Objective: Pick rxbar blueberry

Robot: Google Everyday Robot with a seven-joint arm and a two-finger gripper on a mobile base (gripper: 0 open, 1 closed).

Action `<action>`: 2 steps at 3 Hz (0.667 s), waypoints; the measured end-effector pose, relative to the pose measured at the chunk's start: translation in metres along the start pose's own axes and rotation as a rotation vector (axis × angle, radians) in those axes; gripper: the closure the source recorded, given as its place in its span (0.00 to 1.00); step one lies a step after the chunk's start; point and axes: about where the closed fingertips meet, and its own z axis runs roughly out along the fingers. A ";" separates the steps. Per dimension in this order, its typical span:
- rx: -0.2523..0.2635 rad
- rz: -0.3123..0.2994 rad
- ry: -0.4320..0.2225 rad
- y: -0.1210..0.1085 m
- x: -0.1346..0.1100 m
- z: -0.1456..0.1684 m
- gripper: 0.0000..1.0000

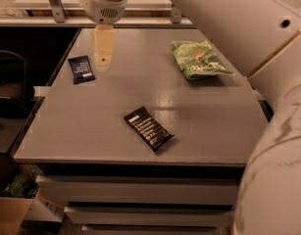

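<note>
The rxbar blueberry (82, 69) is a small dark navy wrapper lying flat near the table's far left edge. My gripper (103, 53) hangs from a white wrist above the table's back left, just right of the bar and apart from it. It holds nothing that I can see.
A longer black bar wrapper (148, 128) lies near the table's front middle. A crinkled green chip bag (199, 58) lies at the back right. The grey table (213, 126) has drawers below. My arm's white links fill the right side. Dark furniture stands to the left.
</note>
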 end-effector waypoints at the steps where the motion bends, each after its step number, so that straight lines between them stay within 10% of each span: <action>1: -0.037 0.071 0.002 -0.001 0.011 0.034 0.00; 2: -0.037 0.071 0.002 -0.001 0.011 0.034 0.00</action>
